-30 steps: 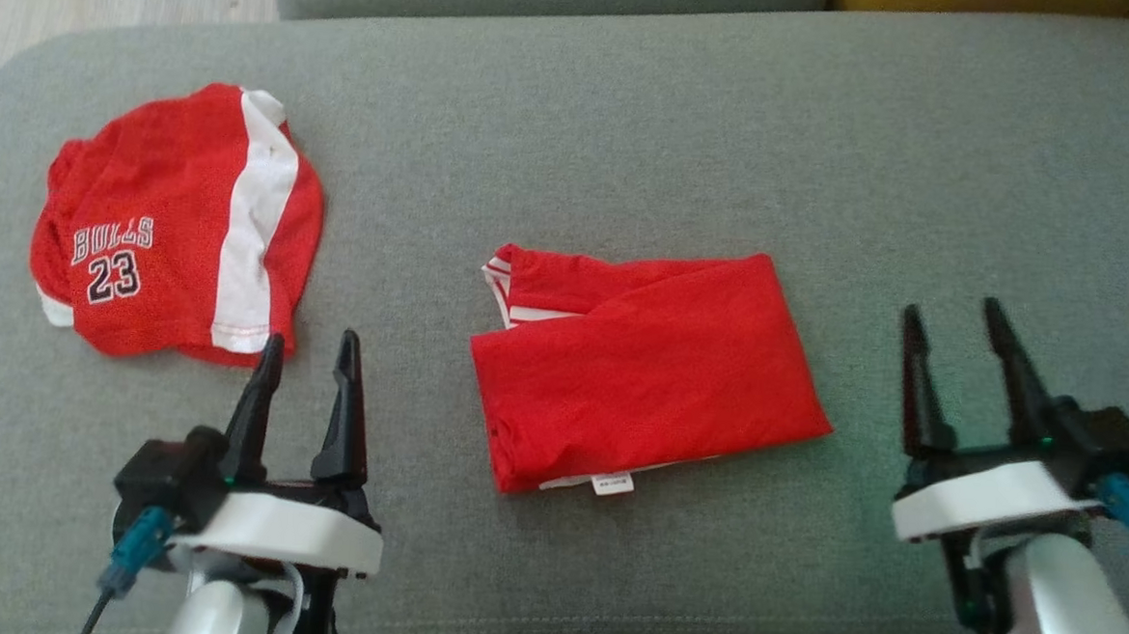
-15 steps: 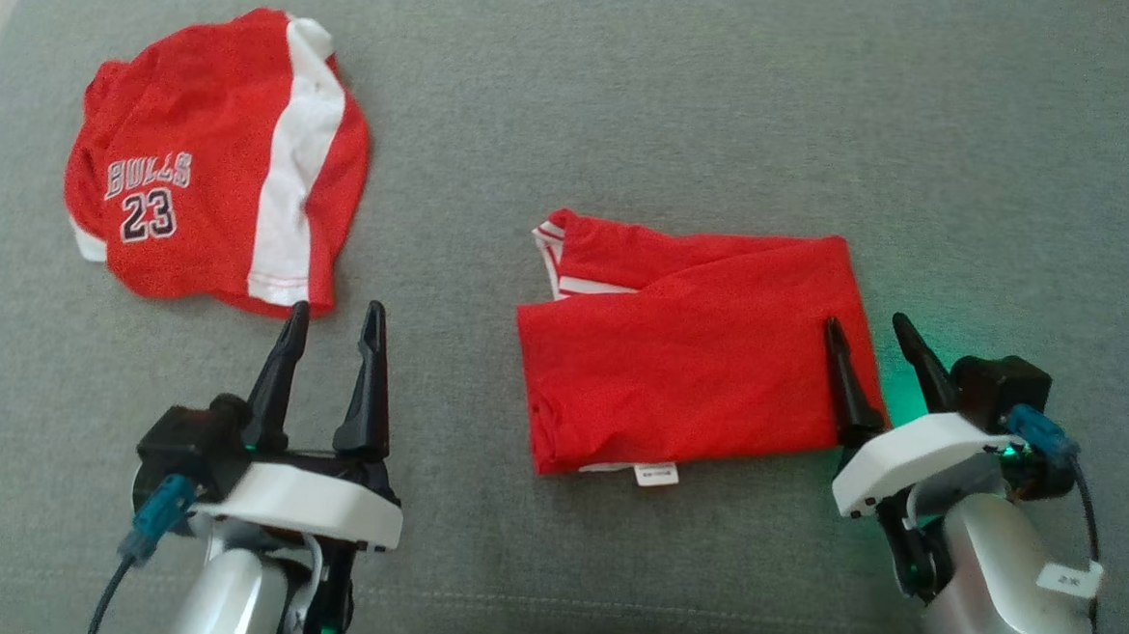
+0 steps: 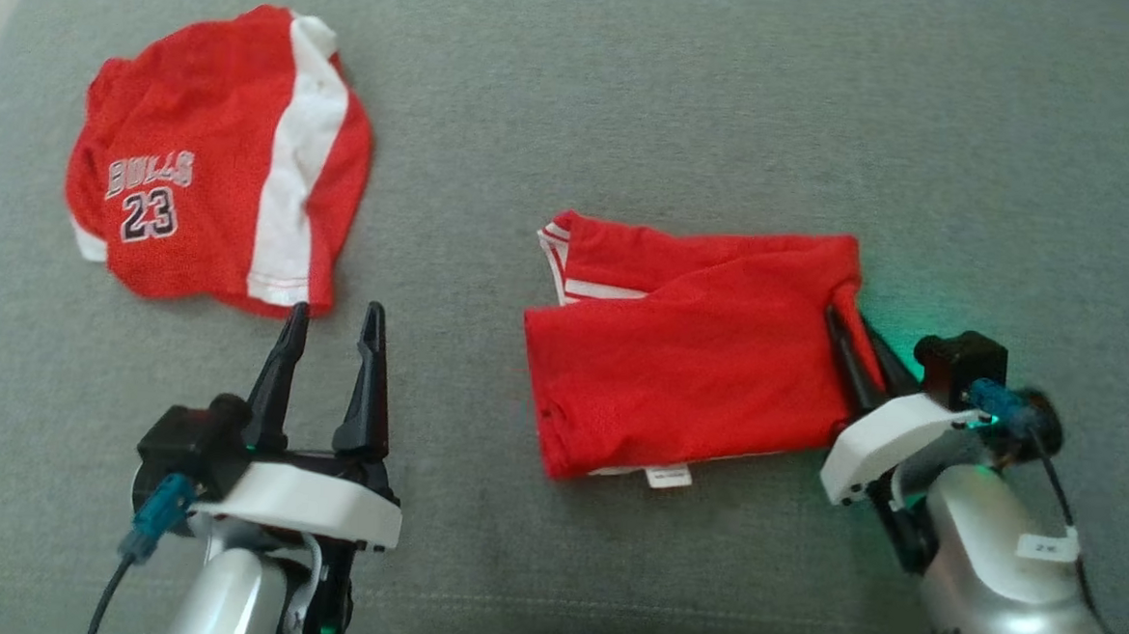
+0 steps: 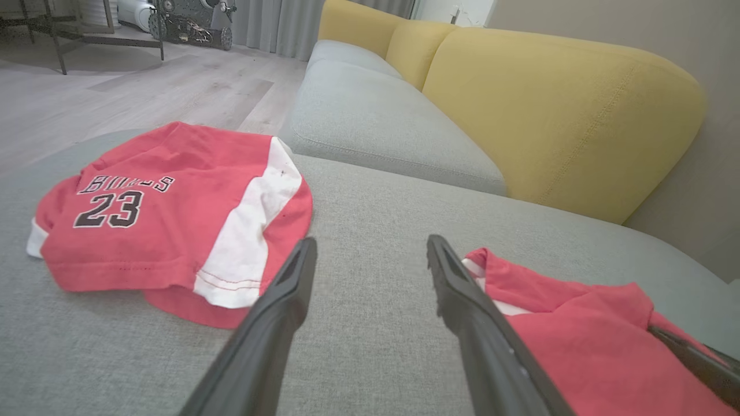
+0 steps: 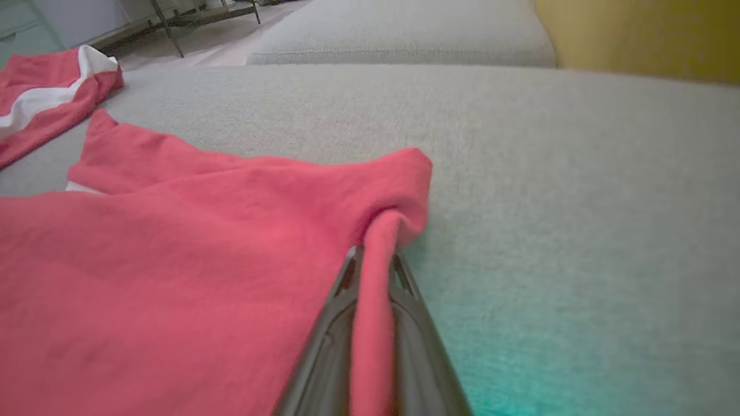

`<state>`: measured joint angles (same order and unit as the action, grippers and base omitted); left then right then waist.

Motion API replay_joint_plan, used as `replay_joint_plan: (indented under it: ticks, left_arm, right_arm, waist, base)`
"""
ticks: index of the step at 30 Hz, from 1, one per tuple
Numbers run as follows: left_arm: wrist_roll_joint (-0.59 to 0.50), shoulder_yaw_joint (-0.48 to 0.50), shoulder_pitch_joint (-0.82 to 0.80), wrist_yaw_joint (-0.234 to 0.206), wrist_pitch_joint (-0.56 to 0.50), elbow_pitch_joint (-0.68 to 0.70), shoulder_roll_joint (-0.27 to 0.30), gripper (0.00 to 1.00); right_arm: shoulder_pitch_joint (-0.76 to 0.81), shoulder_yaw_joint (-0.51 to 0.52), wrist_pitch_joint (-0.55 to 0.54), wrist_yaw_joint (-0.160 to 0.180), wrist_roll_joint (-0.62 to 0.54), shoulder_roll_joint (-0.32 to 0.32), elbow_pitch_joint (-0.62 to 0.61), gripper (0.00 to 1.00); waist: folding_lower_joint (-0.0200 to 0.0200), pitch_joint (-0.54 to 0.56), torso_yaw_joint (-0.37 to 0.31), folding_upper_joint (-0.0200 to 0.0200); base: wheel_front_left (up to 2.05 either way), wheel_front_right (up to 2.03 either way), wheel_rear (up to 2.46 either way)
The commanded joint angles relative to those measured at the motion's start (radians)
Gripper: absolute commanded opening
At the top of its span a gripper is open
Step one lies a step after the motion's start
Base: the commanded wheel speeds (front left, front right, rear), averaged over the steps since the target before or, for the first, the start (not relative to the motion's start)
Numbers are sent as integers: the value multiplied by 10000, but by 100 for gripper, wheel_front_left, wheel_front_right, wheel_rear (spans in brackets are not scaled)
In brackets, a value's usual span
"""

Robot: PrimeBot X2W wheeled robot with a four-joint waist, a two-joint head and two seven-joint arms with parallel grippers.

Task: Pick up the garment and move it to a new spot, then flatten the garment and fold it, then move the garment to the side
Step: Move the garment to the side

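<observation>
The grey sofa seat [image 3: 634, 98] is occupied by two items. The folded red garment [image 3: 688, 362] is laid right of centre, and a red-and-white "BULLS 23" jersey [image 3: 215, 154] is laid at far left. The right claw [image 3: 848, 317] is clenched on the garment's right edge, with cloth pinched up. The left claw [image 3: 333, 310] is held released beside the jersey's near hem.

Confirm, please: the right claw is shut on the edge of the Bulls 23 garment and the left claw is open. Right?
No. The right claw is shut on the edge of the folded plain red garment, not the Bulls 23 garment; the right wrist view shows it. The left claw is open.
</observation>
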<state>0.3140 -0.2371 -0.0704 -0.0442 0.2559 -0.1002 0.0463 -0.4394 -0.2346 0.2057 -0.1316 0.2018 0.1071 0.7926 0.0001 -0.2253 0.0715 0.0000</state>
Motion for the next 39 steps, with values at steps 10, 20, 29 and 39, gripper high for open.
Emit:
replay_joint_plan:
  ticks: [10, 20, 29, 39]
  left_arm:
    - [-161, 520, -468, 138, 59, 466, 39, 100]
    - [-748, 781, -1517, 552, 59, 787, 39, 100]
    - [-1071, 853, -2188, 843, 59, 812, 39, 100]
    - [-1169, 1067, -2379, 1010, 59, 678, 39, 100]
  right_arm:
    - [-800, -937, 363, 9, -1982, 1542, -1989, 0]
    - [-2257, -47, -1446, 9, -369, 3631, -2424, 0]
    - [-3162, 2184, -2364, 9, -641, 3686, -2067, 0]
    - [-3157, 2874, -2517, 9, -653, 3220, -2600, 51]
  waist:
    - [-1, -10, -1412, 0]
    - [-1, -1411, -2559, 0]
    - [-1, -2457, -2765, 0]
    - [-1, -2818, -2691, 0]
  base:
    - [0, 0, 0]
    - [0, 0, 0]
    - [0, 0, 0]
    - [0, 0, 0]
